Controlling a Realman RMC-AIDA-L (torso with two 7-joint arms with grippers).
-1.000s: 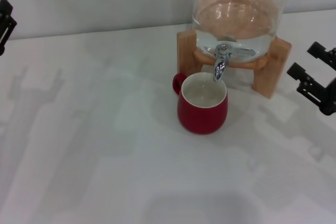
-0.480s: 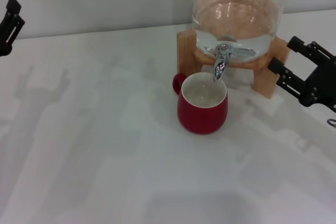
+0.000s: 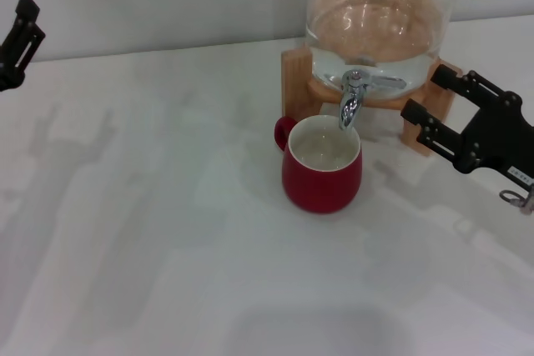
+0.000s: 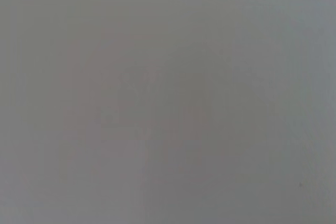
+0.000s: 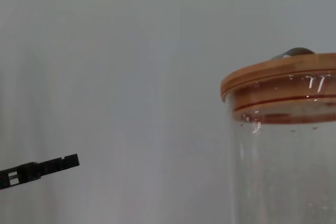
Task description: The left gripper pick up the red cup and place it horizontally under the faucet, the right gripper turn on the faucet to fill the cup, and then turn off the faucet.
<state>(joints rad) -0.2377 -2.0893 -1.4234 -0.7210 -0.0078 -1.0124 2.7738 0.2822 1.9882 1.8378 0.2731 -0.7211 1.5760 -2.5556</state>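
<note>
Head view: red cup (image 3: pixel 322 166) under faucet (image 3: pixel 351 99); right gripper (image 3: pixel 430 103) spread, near lever – small, stiff, slick chrome; left gripper (image 3: pixel 18 39) far left, can't tell

Head camera: high, angled down at table (image 3: pixel 167 231) | right wrist: close, level with dispenser (image 5: pixel 286 145), shared | left wrist: blank grey.

- The right gripper (image 3: pixel 427 102) reaches in from the right side of the head view. Its two flat black prongs are spread apart and point left, one farther back than the other.
- The left gripper (image 3: pixel 18 39) sits at the far left edge, raised and well away from the right one. Only a small black part shows.
</note>
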